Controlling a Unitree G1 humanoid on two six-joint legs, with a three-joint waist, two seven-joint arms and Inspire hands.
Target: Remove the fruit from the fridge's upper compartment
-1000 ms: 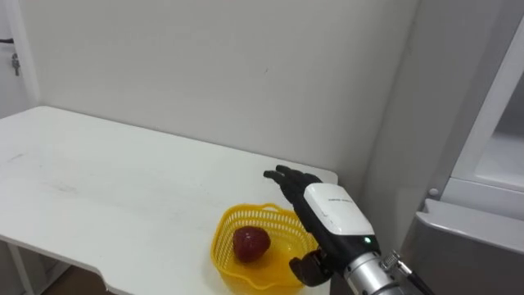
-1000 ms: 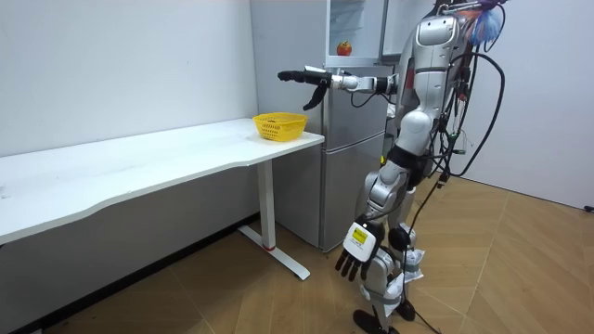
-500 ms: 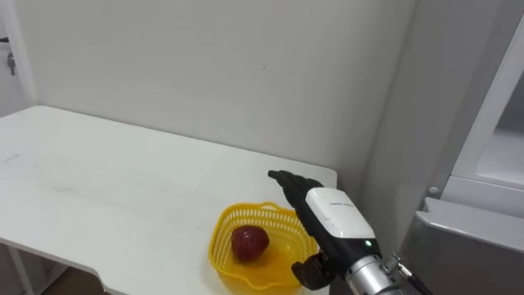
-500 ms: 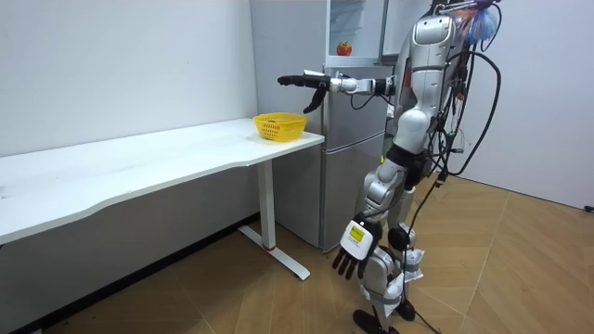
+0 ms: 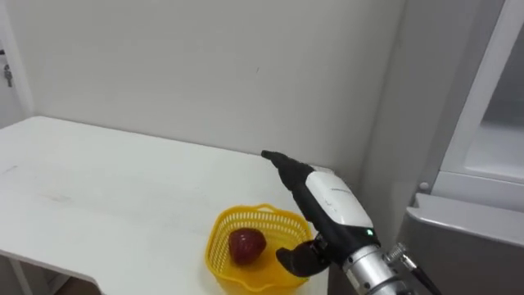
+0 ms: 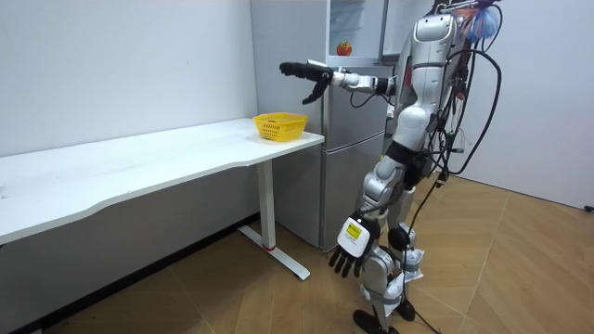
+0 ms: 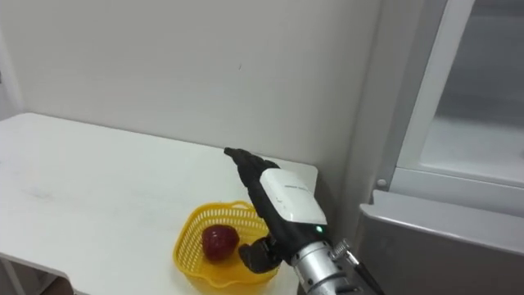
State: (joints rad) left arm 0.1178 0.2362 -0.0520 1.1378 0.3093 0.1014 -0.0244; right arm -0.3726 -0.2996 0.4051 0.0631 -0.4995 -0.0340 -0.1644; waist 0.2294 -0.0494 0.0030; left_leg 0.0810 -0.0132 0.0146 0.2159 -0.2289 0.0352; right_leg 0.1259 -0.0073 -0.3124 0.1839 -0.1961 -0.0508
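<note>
Robot: it stood on the wooden floor in front of the fridge point(image 6: 357, 139), by the end of the white table point(image 5: 98, 184), with its right arm stretched out level over that table end.
Right hand point(image 5: 332, 205): released and holding nothing. The fingers point(image 5: 278, 161) were straight and pointed towards the wall, and the thumb point(image 5: 295, 260) hung down below the palm.
Red fruit point(image 5: 246, 245): it lay in the yellow basket point(image 5: 214, 246), in the half on the robot's left, with nothing gripping it.
Fruit against hand: the fruit sat below the hand and to its left, clear of it. The thumb tip hung near the basket's right rim without reaching the fruit. From the side of the room the hand was plainly up in the air, well above the basket.
Basket: it stood on the table near the end corner, close to the fridge.
Left hand point(image 6: 349, 243): it hung low beside the leg, fingers slack and empty.
Fridge: the upper compartment stood open, with a small red thing point(image 6: 344, 47) on its shelf.
</note>
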